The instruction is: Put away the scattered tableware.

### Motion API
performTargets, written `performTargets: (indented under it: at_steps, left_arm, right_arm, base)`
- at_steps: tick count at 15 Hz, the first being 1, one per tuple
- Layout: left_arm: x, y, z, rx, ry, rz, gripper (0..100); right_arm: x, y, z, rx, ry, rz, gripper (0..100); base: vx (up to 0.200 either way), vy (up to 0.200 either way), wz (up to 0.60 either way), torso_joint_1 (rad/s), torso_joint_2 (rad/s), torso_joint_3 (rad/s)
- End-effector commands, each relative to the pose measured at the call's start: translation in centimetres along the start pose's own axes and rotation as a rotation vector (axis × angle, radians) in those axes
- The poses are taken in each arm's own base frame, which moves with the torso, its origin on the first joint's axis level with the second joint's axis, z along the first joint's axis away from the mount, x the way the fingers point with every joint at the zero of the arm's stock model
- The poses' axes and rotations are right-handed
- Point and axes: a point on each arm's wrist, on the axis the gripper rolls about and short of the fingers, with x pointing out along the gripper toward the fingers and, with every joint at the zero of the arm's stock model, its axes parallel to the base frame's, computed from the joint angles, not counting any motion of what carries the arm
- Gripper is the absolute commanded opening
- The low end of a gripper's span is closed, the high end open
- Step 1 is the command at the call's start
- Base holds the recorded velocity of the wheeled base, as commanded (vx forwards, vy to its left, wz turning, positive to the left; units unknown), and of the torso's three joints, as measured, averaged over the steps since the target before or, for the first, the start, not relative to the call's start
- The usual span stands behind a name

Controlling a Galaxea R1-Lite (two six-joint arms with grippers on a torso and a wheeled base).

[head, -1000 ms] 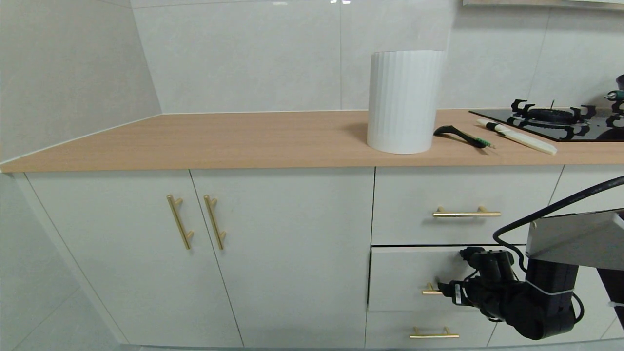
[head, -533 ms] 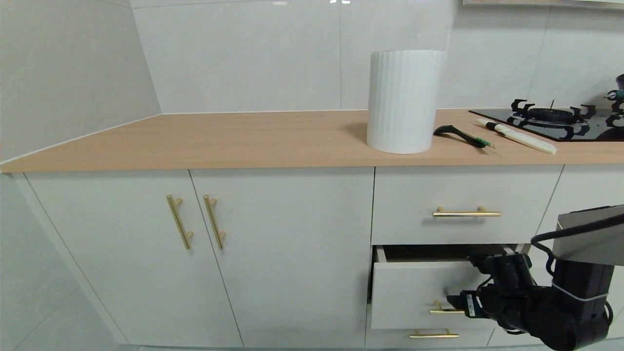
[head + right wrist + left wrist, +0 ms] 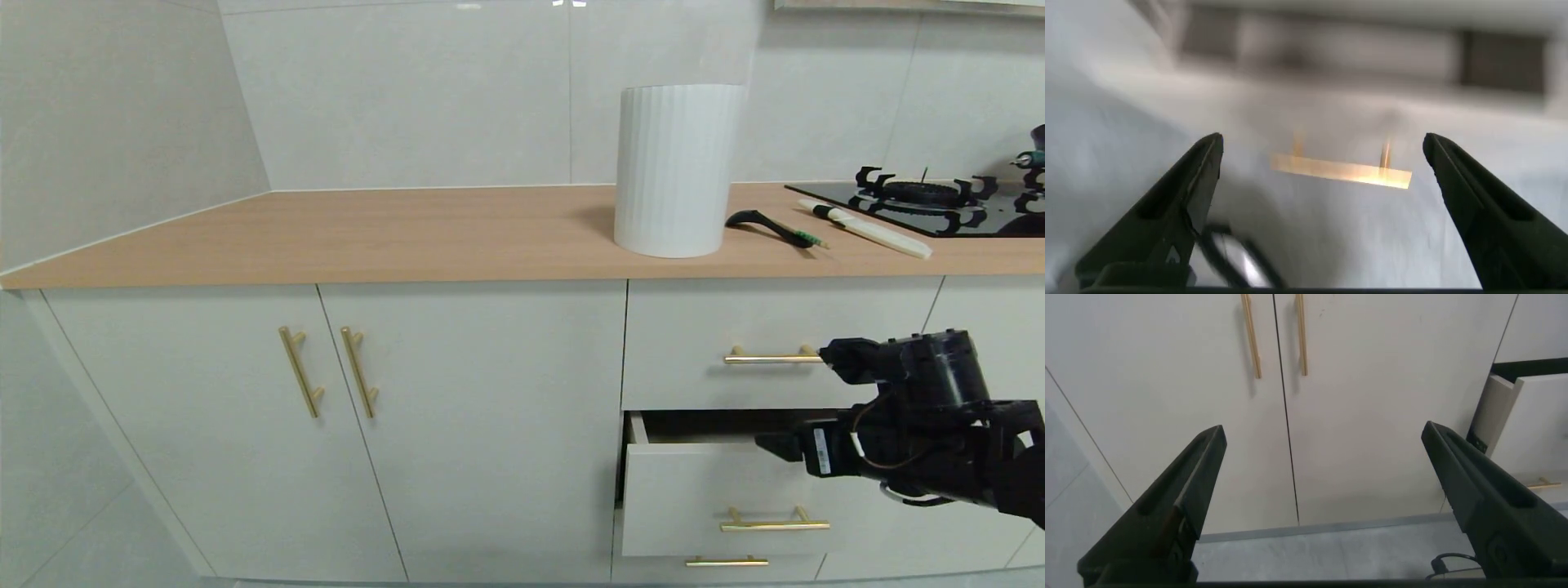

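A: So, starting at the lower left of the head view, what's there?
B: The double cabinet doors (image 3: 326, 371), shut. The left gripper (image 3: 1321, 437) faces them low down, its fingers spread wide with nothing between them.
A: And the tableware?
B: Upper right, on the countertop (image 3: 408, 237). Just right of the tall white ribbed container (image 3: 676, 167) lies a black spoon (image 3: 774, 228). Right of that is a cream knife (image 3: 865, 227), its upper end by the hob (image 3: 922, 196).
A: How would they handle?
B: Light, stiff and smooth, I'd judge. Both lie flat, so a pinch across the middle of the handle looks safest. The narrow knife may slip or roll.
A: Lower right?
B: The middle drawer (image 3: 694, 490) stands pulled open. The right gripper (image 3: 792, 398) hangs before it, claw spread, holding nothing.
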Motion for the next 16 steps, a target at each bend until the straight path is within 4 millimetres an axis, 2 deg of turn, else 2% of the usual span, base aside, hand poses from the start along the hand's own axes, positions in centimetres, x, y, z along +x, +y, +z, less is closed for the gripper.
performTargets:
  at_steps: [1,2,3,5,9,12,16]
  left_arm:
    - [0.0,0.0,0.0,0.000,0.000,0.000,100]
    - [0.0,0.0,0.0,0.000,0.000,0.000,100]
    - [0.0,0.0,0.0,0.000,-0.001,0.000,100]
    - [0.0,0.0,0.0,0.000,-0.001,0.000,100]
    - [0.0,0.0,0.0,0.000,0.000,0.000,100]
    - [0.0,0.0,0.0,0.000,-0.001,0.000,100]
    - [0.0,0.0,0.0,0.000,-0.001,0.000,100]
  right_arm:
    - [0.4,0.2,2.5,0.007,-0.069,0.003,100]
    - [0.8,0.2,2.4,0.008,-0.059,0.003,100]
    - [2.4,0.2,1.8,0.005,-0.016,-0.005,100]
    - [4.1,0.2,1.3,0.005,0.013,-0.021,100]
    - [9.0,-0.1,-0.8,0.008,0.041,-0.086,100]
    - [10.2,-0.4,-1.5,0.009,0.069,-0.108,100]
    - [9.9,-0.5,-1.6,0.003,0.095,-0.111,100]
  base:
    - [0.000,0.000,0.00,0.000,0.00,0.000]
    - [0.000,0.000,0.00,0.000,0.00,0.000]
    - [0.000,0.000,0.00,0.000,0.00,0.000]
    - [0.000,0.000,0.00,0.000,0.00,0.000]
    - [0.000,0.000,0.00,0.000,0.00,0.000]
    - [0.000,0.000,0.00,0.000,0.00,0.000]
    - [0.000,0.000,0.00,0.000,0.00,0.000]
